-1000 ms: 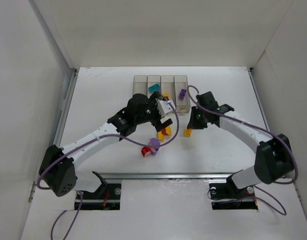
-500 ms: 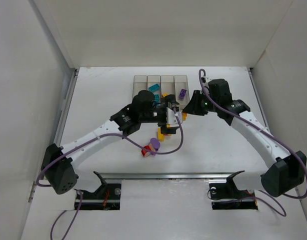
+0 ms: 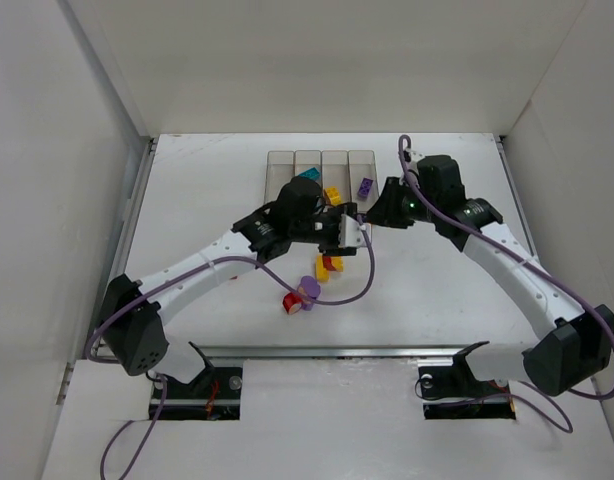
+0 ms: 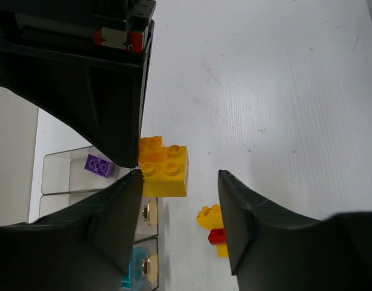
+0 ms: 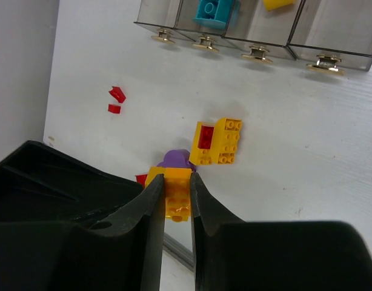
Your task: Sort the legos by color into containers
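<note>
My right gripper (image 5: 174, 182) is shut on a yellow-orange brick (image 5: 176, 195), held above the table in front of the containers (image 3: 322, 172). My left gripper (image 4: 180, 177) stands open round the same brick (image 4: 165, 168). Its left finger (image 4: 107, 230) lies against the brick and its right finger (image 4: 252, 230) stands apart. In the top view both grippers meet near the bins' front right corner, left (image 3: 353, 229) and right (image 3: 373, 214). The bins hold a teal brick (image 3: 309, 177), a yellow brick (image 3: 332, 195) and a purple brick (image 3: 365, 186).
A yellow-and-red clump (image 3: 330, 266) lies on the table below the grippers, also seen as the clump (image 5: 217, 142). A purple-and-red clump (image 3: 302, 293) lies nearer the front rail (image 3: 327, 351). Two small red bits (image 5: 116, 100) lie to the left.
My right gripper lifted the yellow brick off the table and swung it up beside the bins. My left gripper moved right off the clump to meet it, and its jaws narrowed.
</note>
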Action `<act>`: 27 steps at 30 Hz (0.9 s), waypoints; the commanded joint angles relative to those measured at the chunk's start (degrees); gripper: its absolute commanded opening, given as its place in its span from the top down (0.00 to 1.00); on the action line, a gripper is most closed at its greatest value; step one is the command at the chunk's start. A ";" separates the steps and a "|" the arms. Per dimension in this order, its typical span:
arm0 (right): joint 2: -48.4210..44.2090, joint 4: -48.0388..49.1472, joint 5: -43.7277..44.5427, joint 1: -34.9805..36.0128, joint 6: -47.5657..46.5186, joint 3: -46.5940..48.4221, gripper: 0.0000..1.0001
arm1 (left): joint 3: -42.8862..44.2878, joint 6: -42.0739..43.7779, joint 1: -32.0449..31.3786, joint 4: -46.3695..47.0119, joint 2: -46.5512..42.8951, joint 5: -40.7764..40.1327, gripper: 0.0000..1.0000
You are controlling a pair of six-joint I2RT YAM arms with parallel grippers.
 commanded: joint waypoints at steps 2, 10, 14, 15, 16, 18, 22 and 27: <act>-2.32 3.52 -2.06 0.56 0.55 1.91 1.00 | 3.45 -1.67 0.03 1.13 0.62 0.36 0.54; -2.32 4.23 -2.06 1.08 0.56 1.91 1.00 | 2.92 -1.67 0.03 1.12 1.15 -0.86 0.53; -2.32 4.23 -2.06 1.08 0.56 1.91 1.00 | 2.92 -1.67 0.03 1.12 1.15 -2.01 0.42; -2.32 4.23 -2.06 1.08 0.56 2.44 1.00 | 2.40 -1.67 0.03 1.12 1.15 -2.01 0.42; -2.32 4.23 -2.06 1.08 0.56 2.44 1.00 | 2.40 -1.67 0.03 1.12 1.15 -2.62 0.42; -2.32 4.23 -2.77 1.08 0.56 2.44 1.00 | 2.40 -1.67 0.03 1.12 1.15 -2.63 0.45; -2.32 4.23 -2.77 1.08 0.56 2.97 1.00 | 2.40 -2.19 0.03 1.12 1.15 -3.24 0.53; -2.32 3.00 -2.06 1.08 -0.05 2.97 1.00 | 3.00 -2.90 0.03 0.43 1.15 -6.13 0.28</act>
